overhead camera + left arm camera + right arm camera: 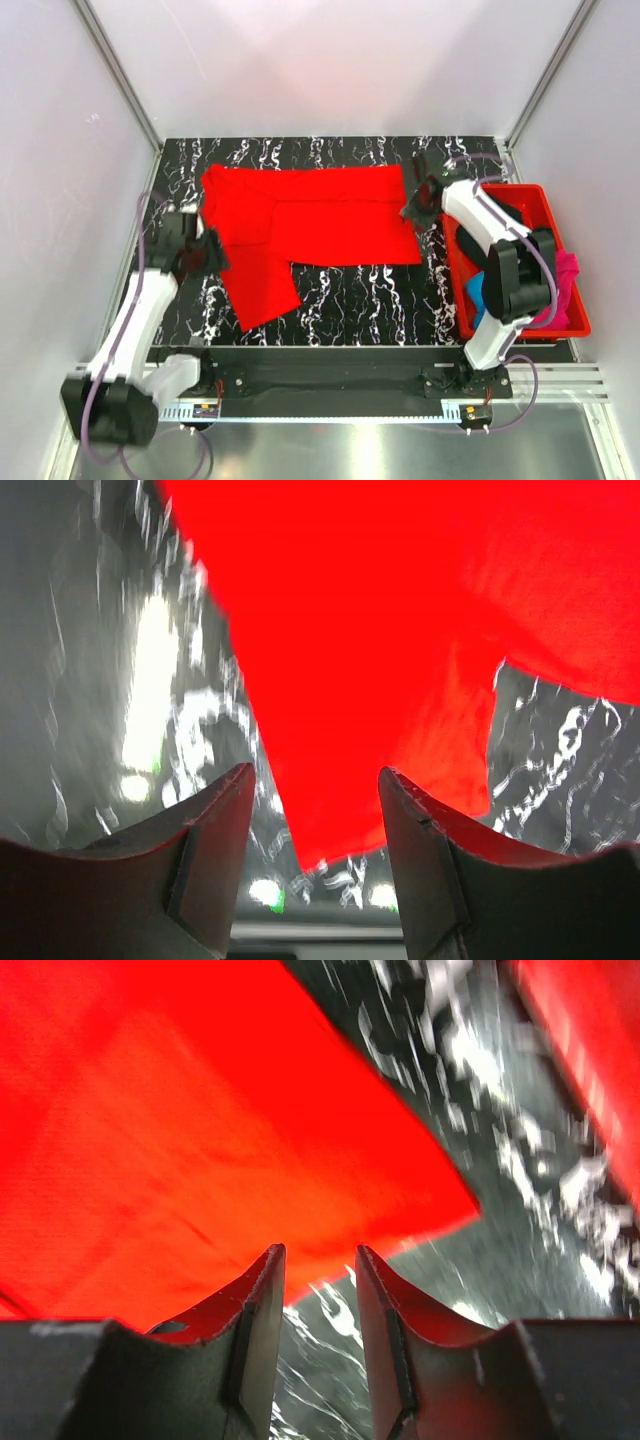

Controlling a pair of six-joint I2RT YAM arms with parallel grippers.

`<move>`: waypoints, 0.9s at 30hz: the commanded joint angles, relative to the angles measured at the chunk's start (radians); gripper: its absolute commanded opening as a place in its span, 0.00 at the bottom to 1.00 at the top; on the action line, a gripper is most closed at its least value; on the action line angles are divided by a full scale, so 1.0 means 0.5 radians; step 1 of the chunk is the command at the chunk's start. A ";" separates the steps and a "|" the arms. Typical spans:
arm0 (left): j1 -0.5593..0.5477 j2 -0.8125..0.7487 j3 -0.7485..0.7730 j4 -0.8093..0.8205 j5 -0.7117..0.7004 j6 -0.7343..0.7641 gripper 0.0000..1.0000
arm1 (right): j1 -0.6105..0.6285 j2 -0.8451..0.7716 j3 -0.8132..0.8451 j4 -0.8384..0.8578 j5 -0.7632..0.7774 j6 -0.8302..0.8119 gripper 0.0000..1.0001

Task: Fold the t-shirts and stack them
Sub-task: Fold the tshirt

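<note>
Just left of the bin (547,207), on the marbled table (360,290), you have the red tee (310,225) lying flat. Its long body runs straight away from the bin. At the end farthest from the bin, one flap reaches toward the near edge of the table. The edge nearest the bin is straight and stops short of the bin wall, with a strip of bare table between them.

Your right pincer (415,208) sits in that strip, between the bin and the tee, at the tee's bin-side edge. Its wrist view shows the two fingers apart with the tee's edge and table in the gap. A corner of the tee lies just ahead of the tips and is not gripped.

Your left pincer (212,250) is on the far side of the tee from the bin, at the tee's outer edge and pointing toward the bin. Its fingers also stand apart. In its wrist view a pointed tip of red cloth shows between them, lying on the table beyond the tips rather than pinched. That view is blurred, so you cannot tell whether the fingers touch the cloth.

Inside the bin, a pink tee (568,275) is bunched against the wall farthest from the red tee. A blue tee (475,290) shows at the near corner on the red tee's side. The right arm crosses above the bin and hides most of its middle.
</note>
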 commanded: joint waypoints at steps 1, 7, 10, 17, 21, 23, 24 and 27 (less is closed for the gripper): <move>-0.001 -0.383 -0.184 -0.178 0.020 -0.383 0.57 | 0.118 -0.188 -0.236 -0.066 0.138 0.227 0.41; -0.047 -0.766 -0.640 -0.161 0.303 -0.928 0.55 | 0.220 -0.256 -0.400 -0.023 0.128 0.261 0.40; -0.075 -0.902 -0.721 -0.234 0.168 -1.092 0.57 | 0.229 -0.271 -0.443 -0.026 0.131 0.288 0.40; -0.096 -0.789 -0.972 -0.179 0.248 -1.319 0.55 | 0.229 -0.256 -0.440 0.029 0.196 0.243 0.41; -0.096 -0.688 -1.000 -0.173 0.156 -1.328 0.55 | 0.229 -0.238 -0.458 0.069 0.184 0.233 0.41; -0.099 -0.642 -1.037 -0.133 0.104 -1.365 0.52 | 0.229 -0.232 -0.467 0.091 0.205 0.227 0.41; -0.099 -0.639 -1.043 -0.109 0.079 -1.374 0.52 | 0.229 -0.232 -0.467 0.091 0.205 0.227 0.41; -0.099 -0.645 -1.104 -0.032 0.054 -1.441 0.49 | 0.232 -0.216 -0.471 0.118 0.193 0.227 0.40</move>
